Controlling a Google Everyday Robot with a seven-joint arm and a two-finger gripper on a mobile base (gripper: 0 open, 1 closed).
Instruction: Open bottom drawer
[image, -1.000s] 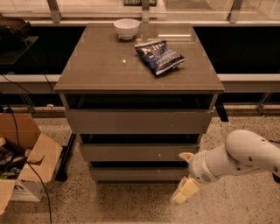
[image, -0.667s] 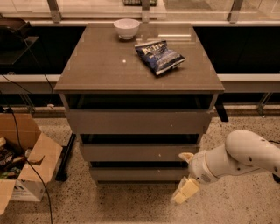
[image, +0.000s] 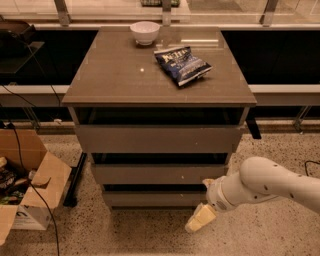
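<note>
The bottom drawer (image: 150, 199) is the lowest and thinnest one in the grey-brown cabinet (image: 150, 75), close to the floor. It looks pushed in. The gripper (image: 202, 204) is at the right end of this drawer, on the near side, at the tip of the white arm (image: 270, 185) that comes in from the right. Its two pale fingers (image: 200, 219) are spread apart, one up by the drawer's top corner and one down by the floor. They hold nothing. It may be touching the drawer front, but I cannot tell. A white bowl (image: 145, 32) and a blue chip bag (image: 182, 64) sit on top.
</note>
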